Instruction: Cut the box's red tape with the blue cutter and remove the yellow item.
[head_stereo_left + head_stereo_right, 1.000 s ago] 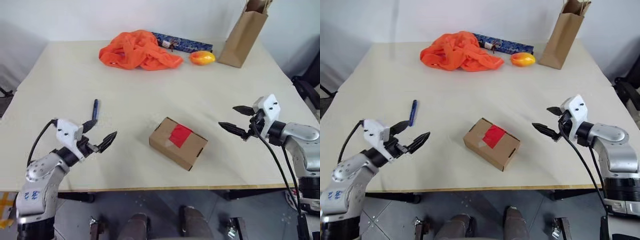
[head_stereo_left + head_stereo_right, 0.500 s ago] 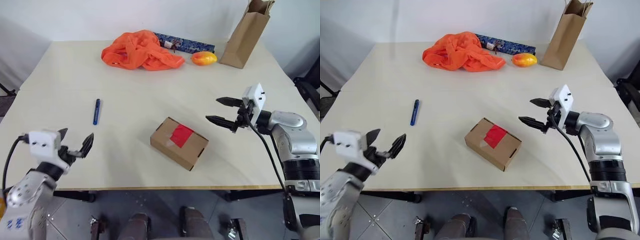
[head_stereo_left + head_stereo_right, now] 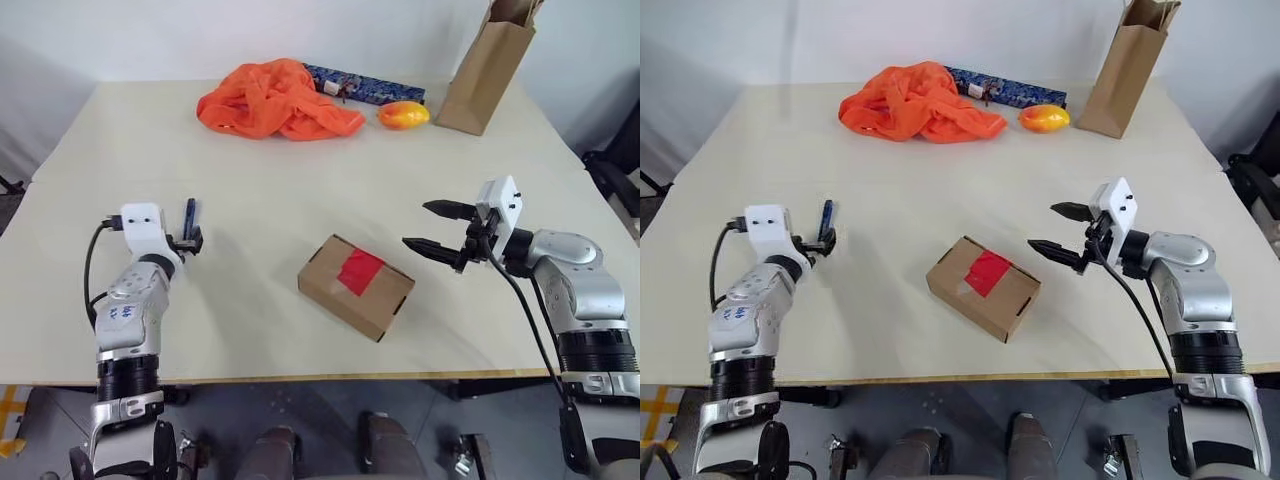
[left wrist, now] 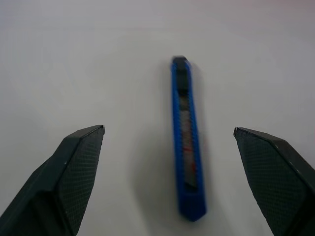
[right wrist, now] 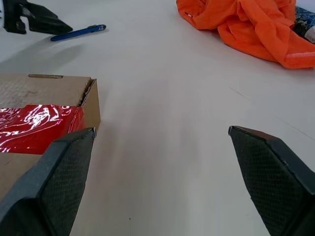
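The box, a small brown carton, lies mid-table with the red tape across its lid. The blue cutter lies flat on the table left of the box. My left gripper is just behind the cutter's near end and open. In the left wrist view its fingers stand wide apart, with the cutter lying between and ahead of them, untouched. My right gripper hovers open just right of the box, pointing left past its far side; the right wrist view shows the tape. The yellow item is hidden.
Along the table's far side lie a crumpled orange cloth, a dark-blue patterned flat case and an orange-yellow fruit. A tall brown paper bag stands at the far right.
My left arm has swung forward from near the table's front edge up to the cutter's near end. The right gripper has drifted a little left toward the box. Both stay open.
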